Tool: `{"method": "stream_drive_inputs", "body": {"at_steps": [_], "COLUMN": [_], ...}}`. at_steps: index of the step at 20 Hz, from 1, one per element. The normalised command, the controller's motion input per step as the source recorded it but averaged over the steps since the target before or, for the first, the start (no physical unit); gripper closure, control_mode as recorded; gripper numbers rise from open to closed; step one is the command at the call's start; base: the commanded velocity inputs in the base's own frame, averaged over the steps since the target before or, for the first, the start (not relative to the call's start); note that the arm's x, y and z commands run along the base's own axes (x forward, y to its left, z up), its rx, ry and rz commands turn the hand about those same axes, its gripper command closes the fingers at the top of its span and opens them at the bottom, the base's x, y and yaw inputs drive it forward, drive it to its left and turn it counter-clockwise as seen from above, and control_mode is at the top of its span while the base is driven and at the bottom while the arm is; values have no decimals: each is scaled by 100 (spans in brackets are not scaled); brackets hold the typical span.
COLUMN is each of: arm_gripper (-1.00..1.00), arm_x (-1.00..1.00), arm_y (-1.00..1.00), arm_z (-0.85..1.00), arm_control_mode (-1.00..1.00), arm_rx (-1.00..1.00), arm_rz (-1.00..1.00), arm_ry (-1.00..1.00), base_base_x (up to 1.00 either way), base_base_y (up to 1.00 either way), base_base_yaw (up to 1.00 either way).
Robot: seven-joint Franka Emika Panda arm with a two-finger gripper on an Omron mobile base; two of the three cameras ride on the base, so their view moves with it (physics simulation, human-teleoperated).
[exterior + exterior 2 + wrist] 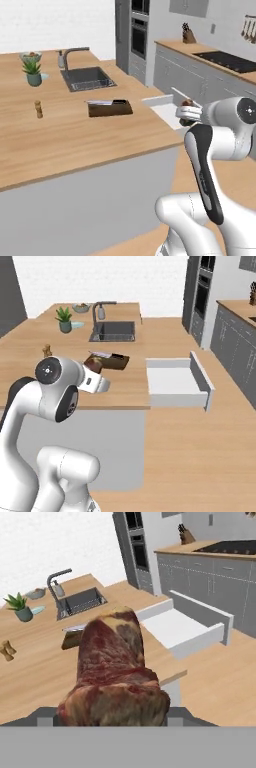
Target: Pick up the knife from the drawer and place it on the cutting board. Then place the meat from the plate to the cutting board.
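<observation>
Meat (114,672) sits clamped in my half-open pincer (111,712), a soft, slick, light chunk I judge best held across its thick middle, with the cutting board (72,639) ahead, beyond it.

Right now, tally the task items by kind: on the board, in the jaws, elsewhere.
On the dark brown wooden cutting board: 1, silver-bladed black-handled knife
In the jaws: 1, reddish-brown meat chunk
Elsewhere: 2, open white drawer; pale blue plate
Total: 5 with the board
</observation>
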Motion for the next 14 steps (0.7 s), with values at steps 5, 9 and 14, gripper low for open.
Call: {"method": "stream_drive_inputs", "body": {"at_steps": [5, 9, 14], "arm_gripper": [100, 100, 100], "arm_x": [0, 0, 0], "arm_y": [0, 0, 0], "arm_z": [0, 0, 0], "arm_control_mode": [100, 100, 100], "arm_rx": [0, 0, 0], "arm_rz": [0, 0, 0], "arm_ry": [0, 0, 0], "base_base_x": [2, 20, 56], "base_base_y": [-61, 20, 42], "base_base_yaw": [41, 16, 3]}}
